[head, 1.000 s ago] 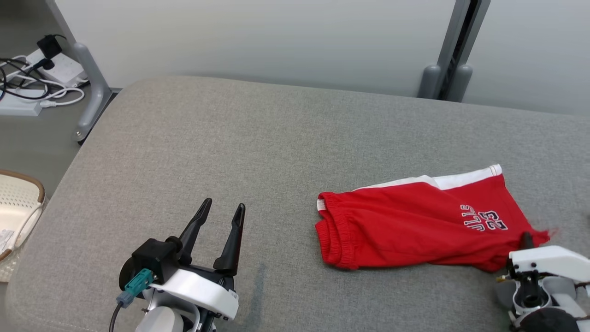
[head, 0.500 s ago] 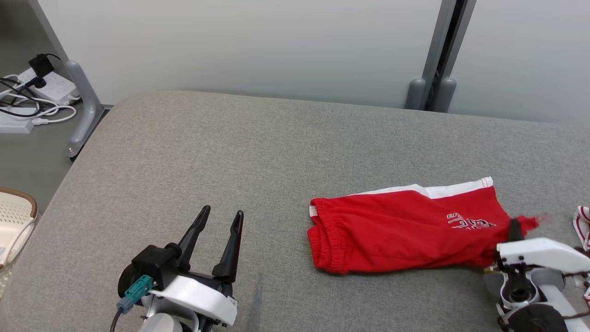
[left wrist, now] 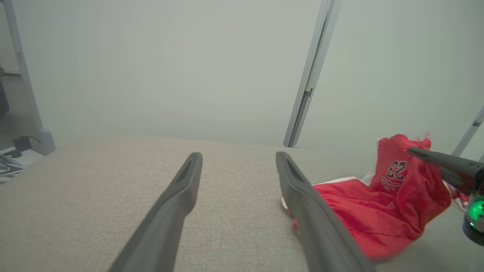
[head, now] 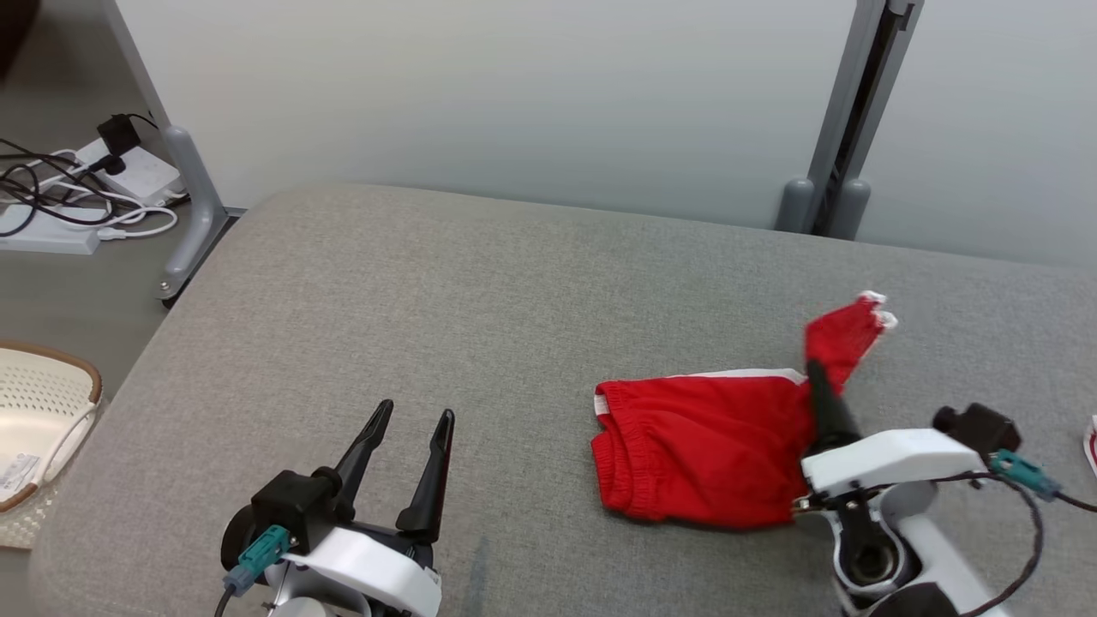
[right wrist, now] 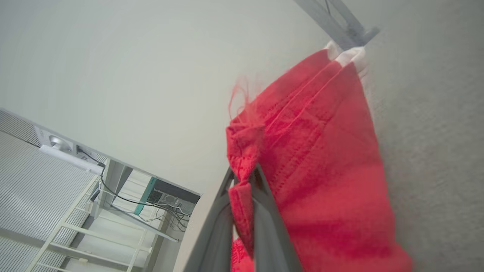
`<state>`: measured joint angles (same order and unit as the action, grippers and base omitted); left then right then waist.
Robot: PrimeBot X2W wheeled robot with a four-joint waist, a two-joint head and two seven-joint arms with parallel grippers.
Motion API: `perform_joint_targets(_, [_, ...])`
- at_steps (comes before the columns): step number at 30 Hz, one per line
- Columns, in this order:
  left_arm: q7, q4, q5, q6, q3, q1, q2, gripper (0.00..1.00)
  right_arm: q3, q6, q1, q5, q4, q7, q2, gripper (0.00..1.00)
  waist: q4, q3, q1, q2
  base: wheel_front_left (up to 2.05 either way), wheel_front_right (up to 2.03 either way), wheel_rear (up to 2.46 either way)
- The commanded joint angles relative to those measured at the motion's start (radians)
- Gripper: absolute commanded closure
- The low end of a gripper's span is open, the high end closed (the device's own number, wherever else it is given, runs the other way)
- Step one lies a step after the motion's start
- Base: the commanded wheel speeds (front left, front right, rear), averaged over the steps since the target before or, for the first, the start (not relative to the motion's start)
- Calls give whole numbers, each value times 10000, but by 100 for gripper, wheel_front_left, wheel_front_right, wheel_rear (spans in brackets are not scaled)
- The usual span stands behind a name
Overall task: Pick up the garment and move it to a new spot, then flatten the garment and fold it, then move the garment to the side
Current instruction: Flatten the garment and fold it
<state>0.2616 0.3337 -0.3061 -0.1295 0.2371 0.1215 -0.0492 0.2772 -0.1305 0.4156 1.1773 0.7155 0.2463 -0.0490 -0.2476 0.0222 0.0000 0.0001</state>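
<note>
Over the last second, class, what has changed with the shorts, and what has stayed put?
The right end effector, still shut on the leg hem of the red shorts, lifted it and swung it left. The waistband end stayed on the grey cushion; the left end effector stayed open.

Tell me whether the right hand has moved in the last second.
Yes. The right hand, shut on a leg hem of the red shorts, has swung leftward toward the waistband, from right of the grey post to directly below it.
</note>
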Motion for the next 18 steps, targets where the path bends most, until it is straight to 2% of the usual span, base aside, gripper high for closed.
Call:
perform_joint_targets(1, [31,10,79,-20,-19,-86,-39,0,401,-4,-184,153,-275,-9,-43,100,-96,59,0,-1,0,0,0])
perform_joint_targets(6, [31,34,81,-20,-4,-144,-39,0,1810,-4,-459,586,-794,17,-50,100,-325,107,0,-1,0,0,0])
perform_joint_targets(18, [31,32,2,-20,55,-195,-39,0,3949,-4,-23,995,-134,53,-46,100,-798,-29,0,-1,0,0,0])
